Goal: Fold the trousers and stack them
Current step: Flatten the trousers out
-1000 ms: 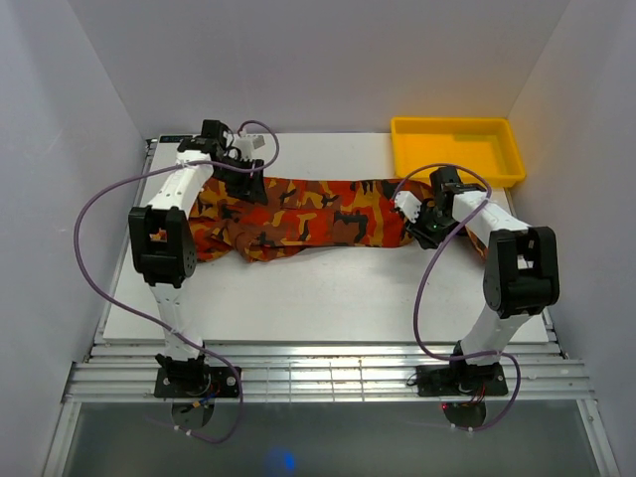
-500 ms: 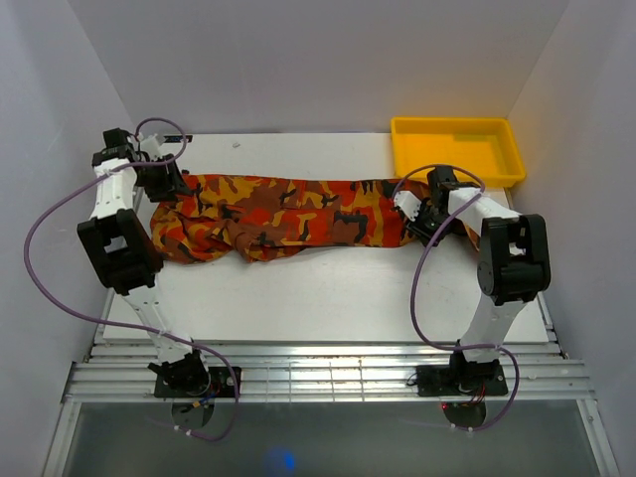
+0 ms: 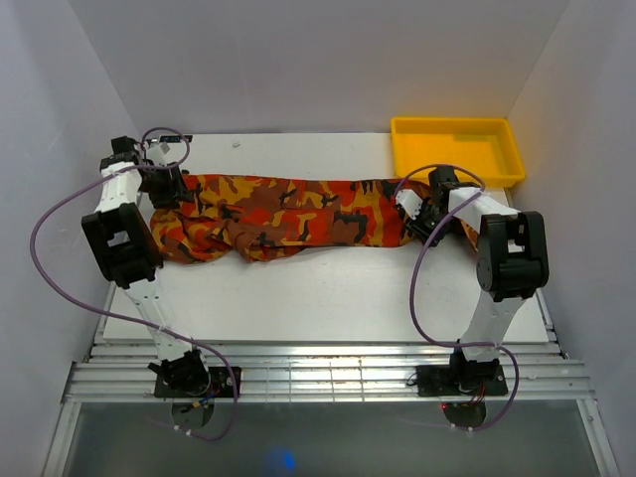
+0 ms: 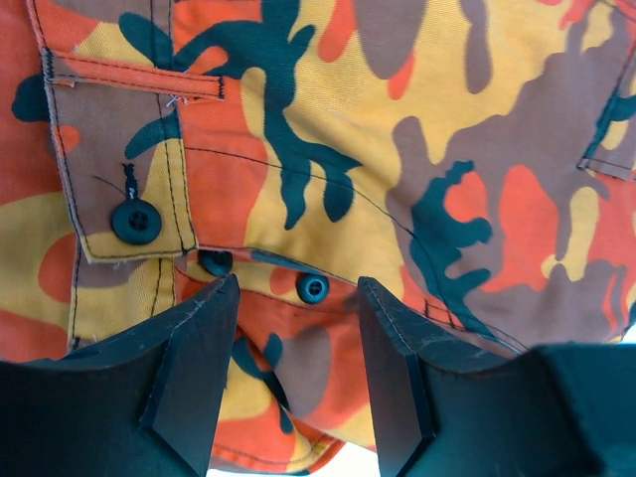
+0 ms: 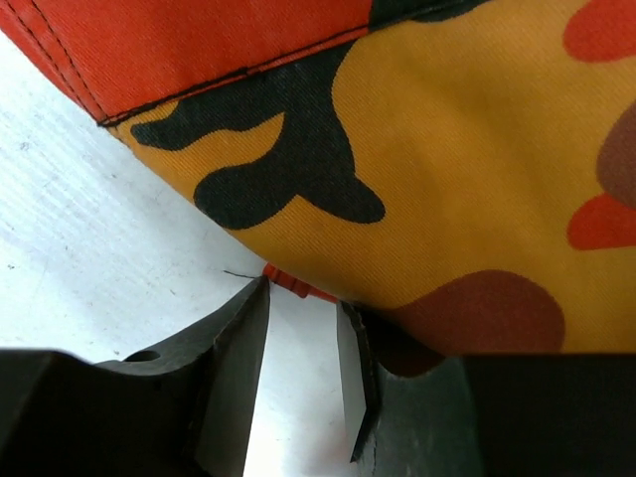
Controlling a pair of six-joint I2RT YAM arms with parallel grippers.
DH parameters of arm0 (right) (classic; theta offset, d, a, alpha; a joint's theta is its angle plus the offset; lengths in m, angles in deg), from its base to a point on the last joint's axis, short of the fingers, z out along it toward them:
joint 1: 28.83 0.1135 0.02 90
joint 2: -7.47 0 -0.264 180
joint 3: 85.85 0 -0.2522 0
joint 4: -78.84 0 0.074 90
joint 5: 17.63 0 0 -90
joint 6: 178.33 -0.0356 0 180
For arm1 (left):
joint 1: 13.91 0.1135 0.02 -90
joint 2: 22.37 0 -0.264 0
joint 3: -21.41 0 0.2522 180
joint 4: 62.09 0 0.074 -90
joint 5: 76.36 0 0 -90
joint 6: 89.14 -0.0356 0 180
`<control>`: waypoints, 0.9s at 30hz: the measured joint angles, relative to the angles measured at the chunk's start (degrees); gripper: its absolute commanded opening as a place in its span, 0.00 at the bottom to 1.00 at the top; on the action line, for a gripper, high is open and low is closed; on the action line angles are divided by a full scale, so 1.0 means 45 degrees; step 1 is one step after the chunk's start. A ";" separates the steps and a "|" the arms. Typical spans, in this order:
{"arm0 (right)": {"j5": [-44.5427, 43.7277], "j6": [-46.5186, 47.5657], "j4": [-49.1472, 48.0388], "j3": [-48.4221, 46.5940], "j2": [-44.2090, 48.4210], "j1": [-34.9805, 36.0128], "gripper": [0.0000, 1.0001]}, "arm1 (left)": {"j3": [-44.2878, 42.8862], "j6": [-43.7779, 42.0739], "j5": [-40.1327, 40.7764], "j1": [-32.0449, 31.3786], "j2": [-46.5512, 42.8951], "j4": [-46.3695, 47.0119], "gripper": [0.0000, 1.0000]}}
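Note:
The camouflage trousers (image 3: 288, 214) lie stretched across the white table, waist at the left and leg ends at the right. My left gripper (image 3: 169, 187) is at the waist end. In the left wrist view it (image 4: 298, 288) is open, its jaws on either side of the buttoned waistband fabric (image 4: 397, 119). My right gripper (image 3: 422, 221) is at the leg end. In the right wrist view it (image 5: 303, 298) stands narrowly open, with bare table in the gap and the hem of the trousers (image 5: 477, 179) at its tips.
A yellow plastic tray (image 3: 452, 123) stands at the back right corner, just behind the leg ends. White walls close in the table (image 3: 328, 298) on the left, back and right. Purple cables loop from both arms.
My left arm swung further left at the waist end of the trousers, and the waist end now lies further left. The right arm has barely moved.

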 measured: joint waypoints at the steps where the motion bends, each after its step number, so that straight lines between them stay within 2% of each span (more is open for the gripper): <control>1: 0.0034 -0.0034 -0.0073 -0.0019 0.0000 0.0000 0.41 | -0.0005 0.0010 0.0015 0.0005 0.0107 0.0015 0.63; 3: 0.0073 -0.0107 -0.0083 -0.0015 -0.0005 0.0005 0.43 | -0.0005 0.0024 0.0058 0.0005 0.0238 0.0049 0.63; 5: 0.0073 -0.0165 -0.0112 0.0000 -0.0005 0.0005 0.37 | -0.0039 0.0044 0.0121 0.0019 0.0306 0.0112 0.63; 6: 0.0058 -0.0185 -0.0136 0.0015 -0.0010 0.0010 0.30 | -0.0092 0.0044 0.0185 0.0024 0.0355 0.0155 0.63; 7: 0.0019 -0.0194 -0.0185 0.0024 -0.0019 0.0015 0.15 | -0.0165 0.0044 0.0243 0.0024 0.0427 0.0185 0.64; 8: -0.0019 -0.0151 -0.0243 0.0024 -0.0049 0.0015 0.08 | -0.0296 0.0044 0.0316 0.0024 0.0554 0.0219 0.63; 14: 0.0107 -0.0053 -0.0243 -0.0039 -0.0015 -0.0029 0.08 | -0.1234 0.0044 0.1025 0.0039 0.2030 0.0763 0.63; 18: 0.0787 0.0505 0.1073 -0.0525 0.0636 -0.0418 0.08 | -0.1574 0.0141 0.1530 0.0058 0.2744 0.0811 0.62; 27: 0.1987 0.2438 0.3963 -0.3400 0.3653 -0.3201 0.08 | -0.2521 0.0597 0.1880 0.0170 0.3332 0.0214 0.61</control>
